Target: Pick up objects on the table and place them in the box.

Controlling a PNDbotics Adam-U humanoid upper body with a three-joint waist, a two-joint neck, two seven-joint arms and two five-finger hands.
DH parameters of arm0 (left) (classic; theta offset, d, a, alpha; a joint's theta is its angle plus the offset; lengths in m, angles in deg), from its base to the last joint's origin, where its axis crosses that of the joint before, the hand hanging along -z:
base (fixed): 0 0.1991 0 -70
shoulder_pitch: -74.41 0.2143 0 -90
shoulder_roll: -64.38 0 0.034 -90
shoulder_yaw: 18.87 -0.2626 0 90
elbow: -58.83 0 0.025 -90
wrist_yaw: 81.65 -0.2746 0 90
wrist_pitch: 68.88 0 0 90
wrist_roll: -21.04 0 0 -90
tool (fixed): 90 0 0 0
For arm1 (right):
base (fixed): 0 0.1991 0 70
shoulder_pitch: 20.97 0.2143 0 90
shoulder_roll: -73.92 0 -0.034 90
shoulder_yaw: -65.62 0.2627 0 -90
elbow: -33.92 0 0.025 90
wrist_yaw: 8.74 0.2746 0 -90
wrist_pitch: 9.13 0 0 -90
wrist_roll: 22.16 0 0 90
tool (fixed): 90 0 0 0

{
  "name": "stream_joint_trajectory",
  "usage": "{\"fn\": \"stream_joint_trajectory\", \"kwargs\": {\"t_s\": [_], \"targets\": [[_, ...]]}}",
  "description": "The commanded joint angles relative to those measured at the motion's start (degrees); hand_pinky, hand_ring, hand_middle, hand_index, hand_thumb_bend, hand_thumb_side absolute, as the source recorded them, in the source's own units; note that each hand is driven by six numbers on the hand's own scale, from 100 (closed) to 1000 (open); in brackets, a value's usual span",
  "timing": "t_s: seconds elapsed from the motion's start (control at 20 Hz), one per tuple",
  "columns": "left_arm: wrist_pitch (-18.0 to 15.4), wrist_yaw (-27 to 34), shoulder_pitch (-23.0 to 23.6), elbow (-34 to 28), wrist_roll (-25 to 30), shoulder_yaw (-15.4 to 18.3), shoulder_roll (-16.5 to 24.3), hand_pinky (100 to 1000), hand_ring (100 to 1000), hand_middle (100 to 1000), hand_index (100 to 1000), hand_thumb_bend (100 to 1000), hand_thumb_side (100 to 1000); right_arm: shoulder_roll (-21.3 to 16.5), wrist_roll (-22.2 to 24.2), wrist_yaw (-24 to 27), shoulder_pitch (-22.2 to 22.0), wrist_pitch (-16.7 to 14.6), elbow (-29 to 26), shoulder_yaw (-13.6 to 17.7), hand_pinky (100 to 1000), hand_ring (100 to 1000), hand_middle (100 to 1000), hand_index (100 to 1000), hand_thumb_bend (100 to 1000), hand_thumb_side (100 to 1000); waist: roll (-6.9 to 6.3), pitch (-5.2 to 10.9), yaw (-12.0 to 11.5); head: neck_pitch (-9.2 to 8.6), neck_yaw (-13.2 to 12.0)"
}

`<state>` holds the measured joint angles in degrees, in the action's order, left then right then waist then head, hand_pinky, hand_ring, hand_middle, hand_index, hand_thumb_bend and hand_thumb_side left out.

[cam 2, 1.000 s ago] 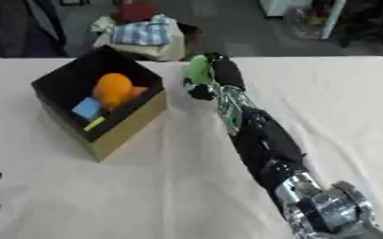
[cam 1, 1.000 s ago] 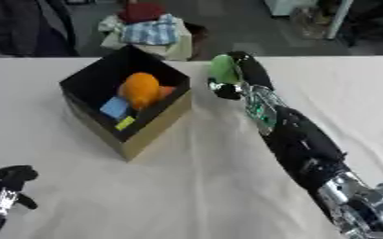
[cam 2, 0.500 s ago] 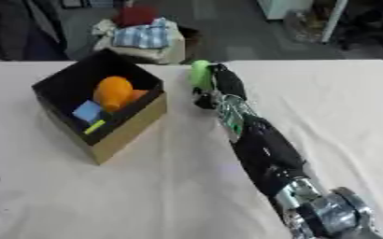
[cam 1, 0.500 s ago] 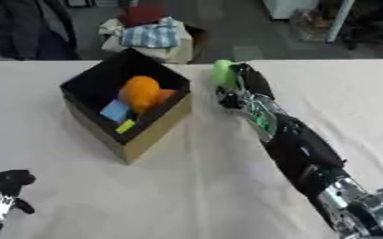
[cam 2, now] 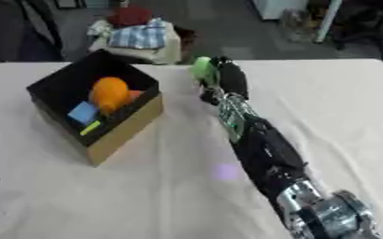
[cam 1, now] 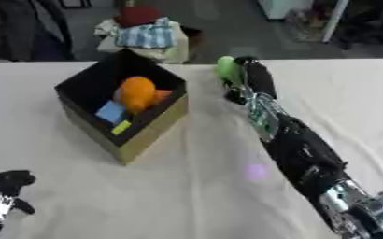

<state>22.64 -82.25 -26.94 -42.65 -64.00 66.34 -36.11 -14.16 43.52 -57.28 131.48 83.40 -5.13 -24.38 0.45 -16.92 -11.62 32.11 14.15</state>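
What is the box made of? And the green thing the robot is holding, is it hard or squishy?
The box looks like cardboard: tan matte outside with straight folded edges, dark inside. The green thing in the right hand is smooth, evenly coloured and rounded, so perhaps plastic or foam; hard or squishy cannot be told from its look. The tablecloth looks like soft white fabric, since it wrinkles.

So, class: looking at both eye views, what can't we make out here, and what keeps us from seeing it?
- Green object: its shape, covered by the right hand.
- Box contents under the orange item: hidden by it and the walls.
- Left hand: cut off by the lower left corner.
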Motion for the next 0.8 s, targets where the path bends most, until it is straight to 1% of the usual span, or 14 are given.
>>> {"fn": "stream_joint_trajectory", "kwargs": {"t_s": [0.05,0.2,0.35,0.55,0.65,0.75,0.8], "targets": [[0.0,-0.3,-0.6,-1.1,-0.2,0.5,0.7,440,750,619,699,353,639,-1.7,1.1,2.0,2.0,-1.5,-6.0,-1.6,506,512,365,507,100,100,-0.13,0.89,0.2,-0.72,-0.3],[0.0,-0.3,-0.6,-1.1,-0.3,0.5,0.7,441,750,619,699,353,638,-1.3,3.7,2.3,2.5,-2.8,-9.7,-3.5,523,523,375,518,100,100,0.17,1.25,0.4,-0.57,-0.4],[0.0,-0.2,-0.6,-1.1,-0.1,0.3,0.5,441,750,619,698,353,637,-0.2,8.5,1.2,2.9,-4.9,-11.1,-5.3,558,542,394,538,100,100,0.43,1.61,0.3,-0.25,-0.2],[0.0,0.0,-0.7,-1.1,0.0,0.3,0.4,442,750,619,698,353,637,1.9,15.4,-0.4,3.1,-9.4,-11.8,-7.1,599,570,431,578,100,100,0.59,1.88,0.1,-0.28,-0.1],[0.0,0.0,-0.7,-1.0,0.1,0.1,0.4,442,750,619,698,354,637,2.9,18.7,-2.0,3.2,-11.6,-12.0,-8.2,614,586,453,601,100,100,0.68,1.96,-0.1,-0.15,0.0],[0.0,0.1,-0.8,-1.0,0.2,0.0,0.3,442,750,619,698,354,637,4.0,21.5,-3.7,3.3,-13.4,-11.9,-8.6,650,628,521,692,100,100,0.74,2.04,-0.3,-0.01,0.2],[0.0,0.1,-0.8,-1.0,0.3,0.0,0.3,442,750,619,698,354,637,4.4,22.8,-4.4,3.3,-14.3,-11.7,-8.8,684,692,610,811,100,157,0.76,2.07,-0.4,0.01,0.2]]}}
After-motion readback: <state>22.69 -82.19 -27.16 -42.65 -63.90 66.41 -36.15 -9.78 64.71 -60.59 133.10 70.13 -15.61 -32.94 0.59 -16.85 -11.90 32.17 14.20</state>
